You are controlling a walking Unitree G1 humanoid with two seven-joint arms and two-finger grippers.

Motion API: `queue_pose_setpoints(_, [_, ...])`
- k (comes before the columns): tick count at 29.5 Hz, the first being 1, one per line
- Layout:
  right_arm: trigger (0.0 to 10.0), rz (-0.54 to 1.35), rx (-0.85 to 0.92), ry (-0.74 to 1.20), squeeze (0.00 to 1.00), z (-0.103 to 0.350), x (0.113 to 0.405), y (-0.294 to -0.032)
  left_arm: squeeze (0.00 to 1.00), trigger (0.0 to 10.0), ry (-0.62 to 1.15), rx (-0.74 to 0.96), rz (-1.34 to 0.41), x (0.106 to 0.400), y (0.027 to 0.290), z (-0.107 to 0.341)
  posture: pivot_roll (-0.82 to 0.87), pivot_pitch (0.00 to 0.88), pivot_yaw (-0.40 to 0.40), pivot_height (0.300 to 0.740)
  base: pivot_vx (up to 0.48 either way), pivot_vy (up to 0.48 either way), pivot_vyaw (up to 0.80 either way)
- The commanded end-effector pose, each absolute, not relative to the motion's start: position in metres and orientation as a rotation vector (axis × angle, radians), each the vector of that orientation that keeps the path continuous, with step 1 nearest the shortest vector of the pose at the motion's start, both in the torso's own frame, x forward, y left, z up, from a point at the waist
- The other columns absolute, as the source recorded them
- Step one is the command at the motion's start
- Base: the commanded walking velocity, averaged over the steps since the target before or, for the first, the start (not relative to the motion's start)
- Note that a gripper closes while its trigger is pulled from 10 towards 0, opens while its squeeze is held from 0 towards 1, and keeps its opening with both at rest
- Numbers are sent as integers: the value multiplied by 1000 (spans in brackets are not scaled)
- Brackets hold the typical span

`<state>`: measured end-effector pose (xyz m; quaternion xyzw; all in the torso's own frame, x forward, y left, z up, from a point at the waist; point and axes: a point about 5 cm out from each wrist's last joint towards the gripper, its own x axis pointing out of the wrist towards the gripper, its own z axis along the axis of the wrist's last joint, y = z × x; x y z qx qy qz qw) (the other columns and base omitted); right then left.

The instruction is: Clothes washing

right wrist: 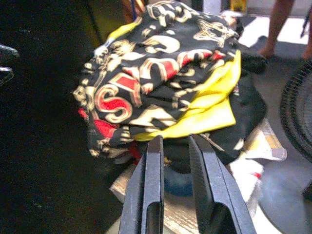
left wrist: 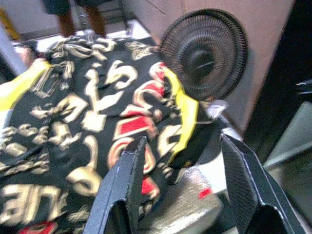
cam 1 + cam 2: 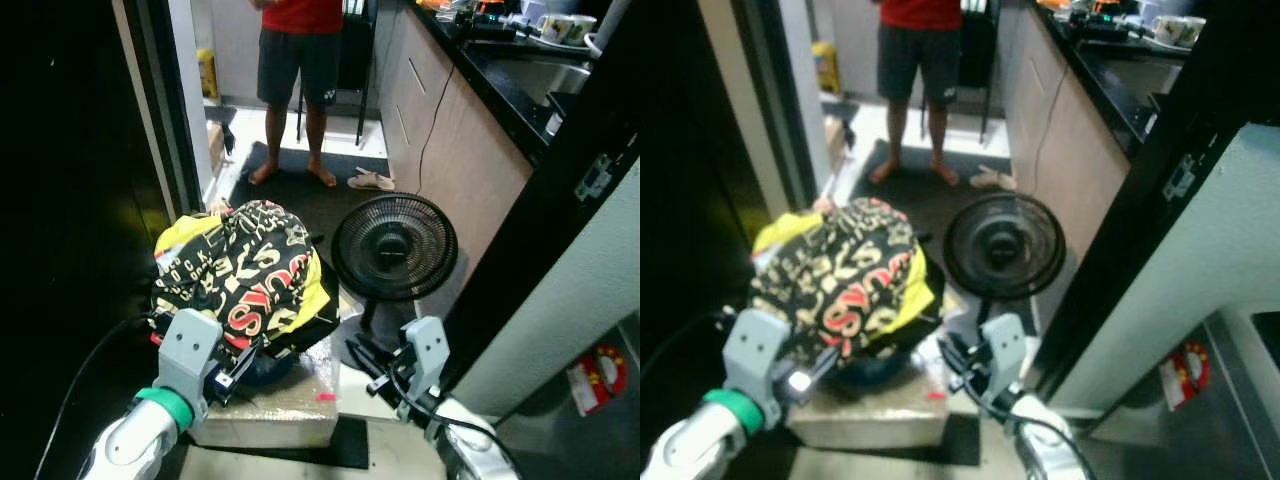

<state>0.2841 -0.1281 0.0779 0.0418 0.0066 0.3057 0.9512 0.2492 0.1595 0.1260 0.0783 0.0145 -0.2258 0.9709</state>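
I see the pile of clothes (image 3: 240,280), black with red and cream letters and yellow parts, lying heaped on a blue basin (image 1: 178,180) that stands on a foil-covered box (image 3: 280,405). My left gripper (image 2: 183,180) is just before the pile with its two fingers spread wide apart, one finger near the cloth edge, holding nothing. My right gripper (image 1: 173,185) is low beside the box, its fingers almost together with only a thin gap, nothing between them. A black fan (image 3: 393,247) stands on the floor near the pile. A person (image 3: 296,60) stands barefoot on a dark mat (image 3: 300,190) further away.
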Motion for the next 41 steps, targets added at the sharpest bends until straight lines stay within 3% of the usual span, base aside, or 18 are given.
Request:
queue_pose_setpoints(1, [10000,609,88,16,0,76,283,-130,0,10000,56,172,-459,247,161,120,95,4,-26,740,394,270,781])
queue_pose_setpoints(16, [10000,600,91,12,0,78,285,-131,0,10000,59,175,-454,248,162,120,95,2,-26,740,360,198,104])
queue_pose_setpoints(26, [10000,568,114,6,0,80,288,-137,0,10000,105,124,-636,242,148,117,80,1,-21,740,0,0,0])
queue_pose_setpoints(41, [10000,554,114,3,0,79,286,-140,0,10000,85,116,-651,249,141,121,75,8,-20,740,0,0,0])
